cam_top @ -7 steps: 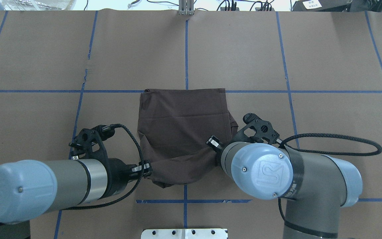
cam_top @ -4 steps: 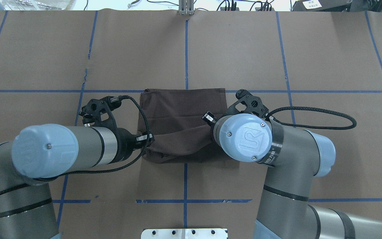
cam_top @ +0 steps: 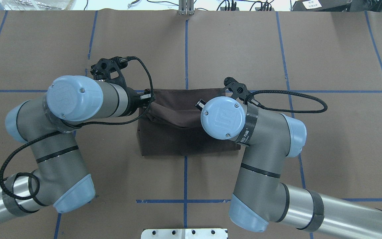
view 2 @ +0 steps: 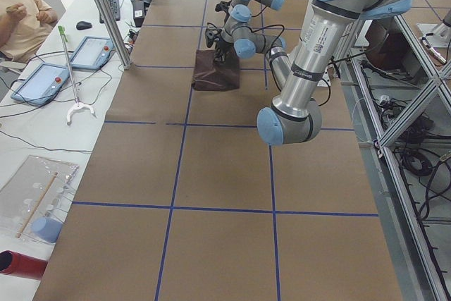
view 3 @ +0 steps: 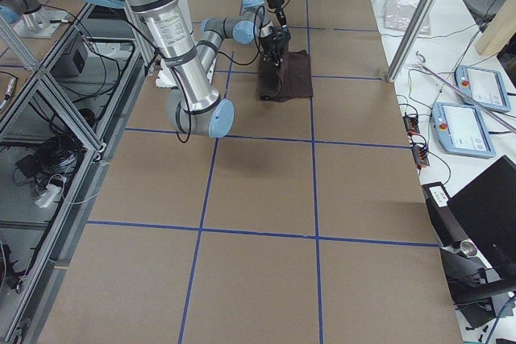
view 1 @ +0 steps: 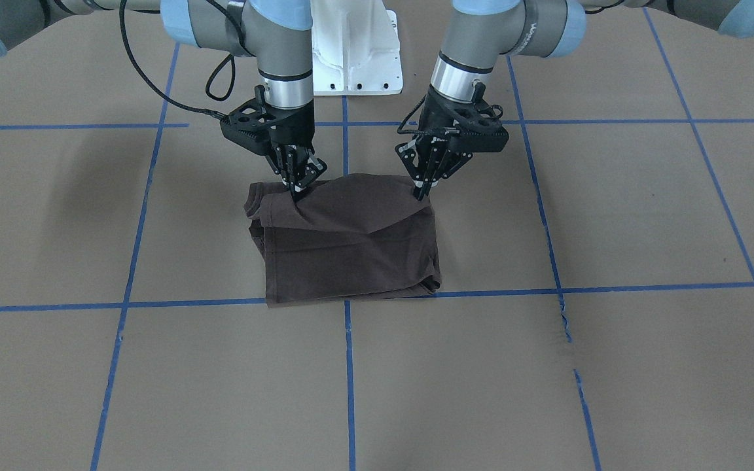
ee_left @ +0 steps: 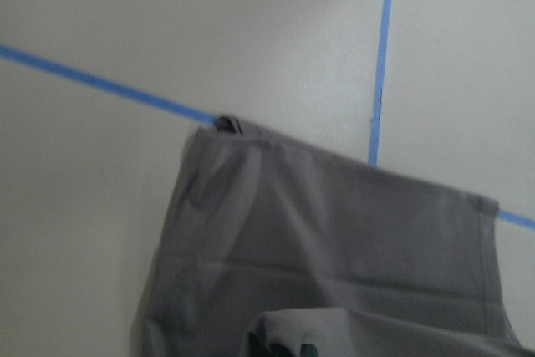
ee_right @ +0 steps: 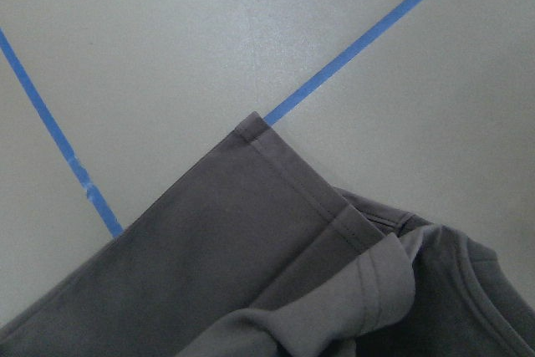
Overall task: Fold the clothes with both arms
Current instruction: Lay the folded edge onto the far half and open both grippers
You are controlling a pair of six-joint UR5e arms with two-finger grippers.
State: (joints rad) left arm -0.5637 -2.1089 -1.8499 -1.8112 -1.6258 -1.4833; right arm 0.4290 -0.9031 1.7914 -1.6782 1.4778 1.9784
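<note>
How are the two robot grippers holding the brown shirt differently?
The left gripper pinches the T-shirt right at its side edge, while the right gripper pinches further in from its own side. Seen from overhead, the left gripper shows and leans sideways, while the right gripper hides under its blue cap, pointing nearly straight down. Both are shut on the T-shirt's raised edge, holding it above the folded part.

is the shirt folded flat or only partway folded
Partway folded: the T-shirt lies doubled over, but the left hand and right hand each pinch its top layer, lifted off the lower layer.
</note>
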